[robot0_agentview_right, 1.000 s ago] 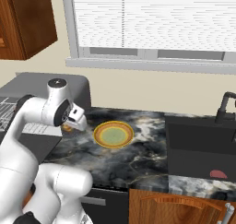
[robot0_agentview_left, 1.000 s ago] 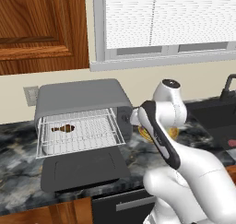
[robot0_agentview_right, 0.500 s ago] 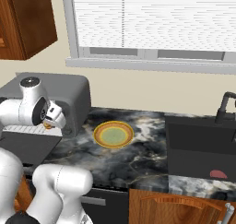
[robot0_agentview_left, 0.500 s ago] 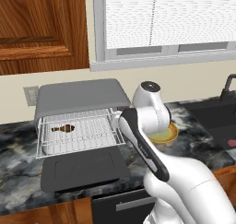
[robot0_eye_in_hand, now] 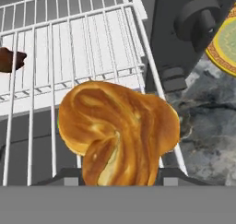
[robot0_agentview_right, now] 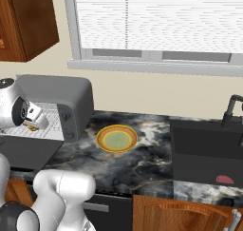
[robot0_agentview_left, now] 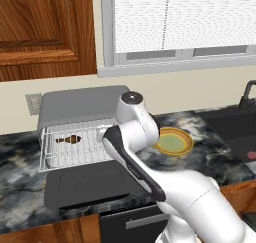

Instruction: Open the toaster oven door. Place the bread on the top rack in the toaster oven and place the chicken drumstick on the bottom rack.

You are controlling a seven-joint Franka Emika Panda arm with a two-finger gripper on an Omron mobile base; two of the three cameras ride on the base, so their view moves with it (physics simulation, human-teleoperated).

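The jaws [robot0_eye_in_hand: 120,179] grip the bread [robot0_eye_in_hand: 119,132], holding it above the pulled-out white wire rack [robot0_eye_in_hand: 69,57] of the toaster oven [robot0_agentview_left: 82,104], near the rack's front right corner. The chicken drumstick [robot0_agentview_left: 69,139] lies on a rack at its back left. The toaster oven door [robot0_agentview_left: 92,184] lies open, flat on the table [robot0_agentview_left: 210,147].

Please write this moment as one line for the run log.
door: open | drumstick: on bottom rack | bread: held in tool, above rack | plate: on counter
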